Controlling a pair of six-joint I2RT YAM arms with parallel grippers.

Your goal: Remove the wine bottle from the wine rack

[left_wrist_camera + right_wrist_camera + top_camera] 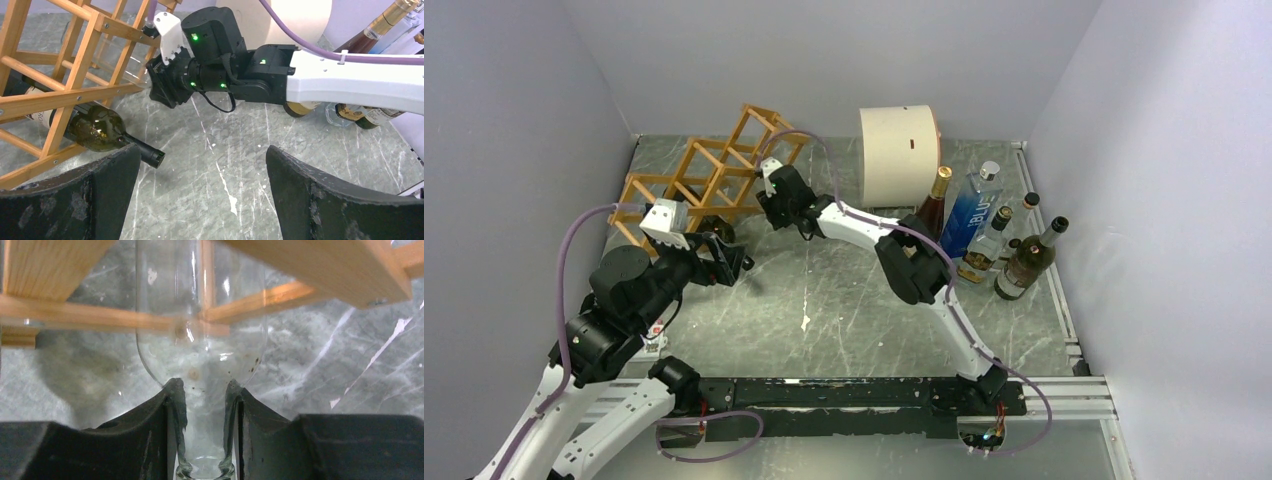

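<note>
— Where is the bottle, please?
— The clear bottle [200, 335] lies in a cell of the wine rack [704, 170]. The rack stands at the far left corner of the table [844, 300]. The neck of the bottle comes out of the rack on its right side.
— And the right gripper?
— The right gripper [202, 395] has its fingers [170, 415] narrow. They press on both sides of the neck of this bottle, just below the shoulder. The body of the bottle is inside the wooden sticks.
— The left one?
— The left gripper [202, 160] hangs high over the table, near the front of the rack. Its fingers are wide apart and hold nothing. Near it a dark green bottle [95, 127] lies in a lower cell, with its neck sticking out.
— Other things?
— A cream drum [899, 155] stands at the far edge. Several standing bottles [984, 225] are near the far right corner.
</note>
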